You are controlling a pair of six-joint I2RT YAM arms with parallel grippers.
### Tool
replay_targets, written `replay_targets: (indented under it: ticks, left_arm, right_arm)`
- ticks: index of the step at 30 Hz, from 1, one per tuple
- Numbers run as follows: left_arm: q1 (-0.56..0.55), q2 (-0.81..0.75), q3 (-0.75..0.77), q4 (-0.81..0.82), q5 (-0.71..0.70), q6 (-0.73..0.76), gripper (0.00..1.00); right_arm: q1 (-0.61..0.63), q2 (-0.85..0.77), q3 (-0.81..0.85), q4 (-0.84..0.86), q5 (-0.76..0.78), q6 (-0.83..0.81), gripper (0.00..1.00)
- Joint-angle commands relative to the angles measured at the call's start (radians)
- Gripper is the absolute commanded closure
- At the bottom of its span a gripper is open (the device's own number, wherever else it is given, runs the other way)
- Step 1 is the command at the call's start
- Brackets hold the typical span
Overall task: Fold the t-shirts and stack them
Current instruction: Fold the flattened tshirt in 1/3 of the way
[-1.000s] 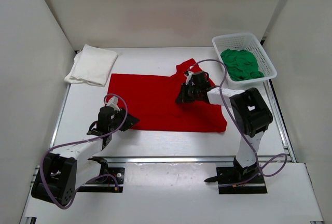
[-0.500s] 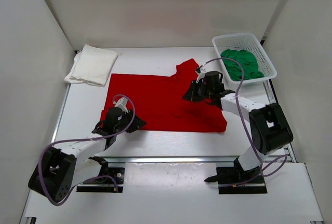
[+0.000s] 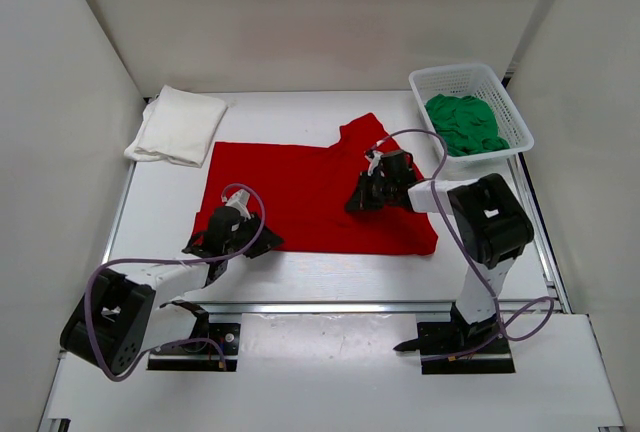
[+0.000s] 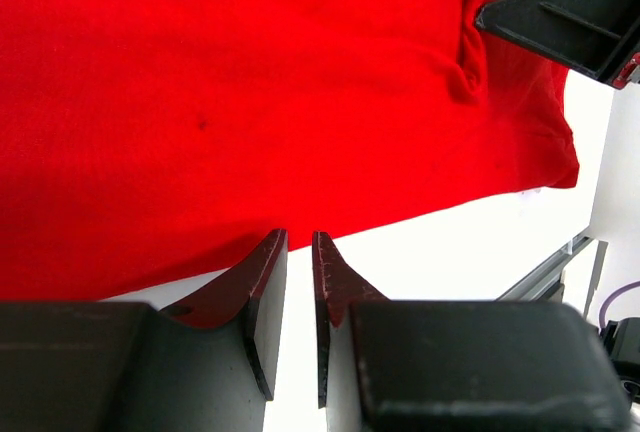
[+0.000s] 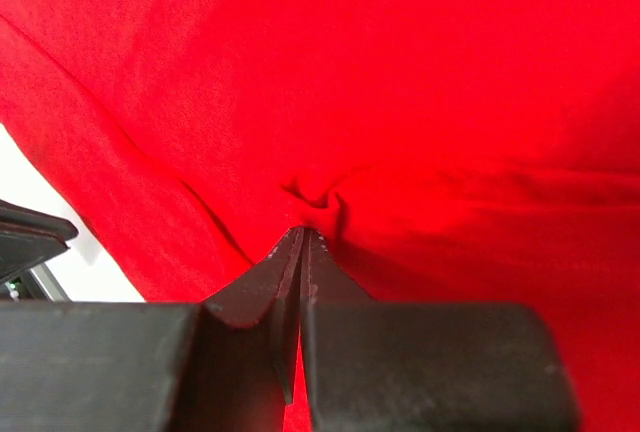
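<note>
Nearest us, at the bottom of the top view, a metal rail (image 3: pixel 330 305) edges the white table (image 3: pixel 290 110). Just beyond it the left gripper (image 3: pixel 262 242) lies low at the near hem of the red t-shirt (image 3: pixel 300 192). In its wrist view the left gripper (image 4: pixel 297 244) has its jaws a narrow slit apart, with bare table showing between them and no cloth.

The red t-shirt (image 4: pixel 250 82) is spread flat across the middle of the table. Right of centre, the right gripper (image 3: pixel 362 197) sits on it. Its wrist view shows the right gripper (image 5: pixel 302 237) with jaws pressed together on a small pucker of the red t-shirt (image 5: pixel 420 82).

Farther back, the white t-shirt (image 3: pixel 180 124) lies folded at the upper left. At the upper right the green t-shirt (image 3: pixel 465 122) sits bunched in a white mesh basket (image 3: pixel 450 74). Plain white walls (image 3: pixel 320 12) close in the back and both sides.
</note>
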Motion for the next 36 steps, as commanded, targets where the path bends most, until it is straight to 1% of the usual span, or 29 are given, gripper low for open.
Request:
replay_targets:
  ticks: [1, 5, 7, 8, 11, 13, 14, 16, 18, 21, 25, 28, 32, 35, 36]
  left_arm:
    - [0.008, -0.007, 0.018, 0.017, -0.002, 0.010, 0.72]
    - [-0.007, -0.008, 0.029, 0.012, -0.008, 0.013, 0.72]
    - [-0.030, 0.001, 0.052, 0.011, -0.022, 0.013, 0.72]
    - [-0.050, 0.004, 0.057, 0.011, -0.033, 0.013, 0.72]
    - [-0.092, 0.041, 0.084, 0.021, -0.047, 0.013, 0.72]
    - [-0.102, 0.065, 0.100, 0.024, -0.038, 0.018, 0.72]
    - [-0.098, 0.079, 0.104, 0.026, -0.038, 0.012, 0.73]
    - [-0.101, 0.088, 0.111, 0.026, -0.048, 0.015, 0.73]
    - [-0.095, 0.090, 0.109, 0.029, -0.054, 0.012, 0.73]
    - [-0.069, 0.096, 0.091, 0.031, -0.054, 0.010, 0.73]
    - [-0.041, 0.107, 0.091, 0.011, -0.053, 0.032, 0.73]
    - [-0.053, 0.108, 0.083, -0.014, -0.085, 0.038, 0.73]
    - [-0.060, 0.142, 0.049, -0.041, -0.019, 0.041, 0.74]
    - [-0.058, 0.101, -0.012, -0.057, -0.010, 0.045, 0.76]
    - [-0.055, 0.064, -0.033, -0.070, -0.013, 0.036, 0.75]
  right_arm:
    - [0.011, 0.010, 0.040, 0.066, -0.001, 0.005, 1.00]
    - [0.008, -0.030, 0.035, 0.049, -0.007, 0.001, 1.00]
    - [-0.001, -0.067, 0.023, 0.047, -0.004, -0.010, 0.88]
    - [-0.005, -0.104, 0.009, 0.050, -0.006, -0.010, 0.84]
    - [-0.018, -0.190, -0.046, 0.060, -0.029, -0.002, 0.68]
    - [-0.028, -0.258, -0.112, 0.066, -0.014, -0.008, 0.66]
    - [-0.038, -0.274, -0.135, 0.069, -0.008, -0.010, 0.66]
    - [-0.041, -0.343, -0.222, 0.075, 0.034, -0.001, 0.77]
    - [-0.044, -0.383, -0.292, 0.077, 0.060, 0.008, 0.91]
    - [-0.044, -0.440, -0.394, 0.077, 0.124, 0.016, 0.99]
    - [-0.055, -0.487, -0.474, 0.028, 0.201, 0.015, 1.00]
    - [-0.060, -0.510, -0.514, 0.014, 0.238, 0.024, 1.00]
    - [-0.061, -0.518, -0.558, -0.025, 0.278, 0.039, 1.00]
    - [-0.040, -0.561, -0.633, -0.037, 0.293, 0.091, 1.00]
    - [-0.035, -0.581, -0.646, -0.042, 0.296, 0.100, 1.00]
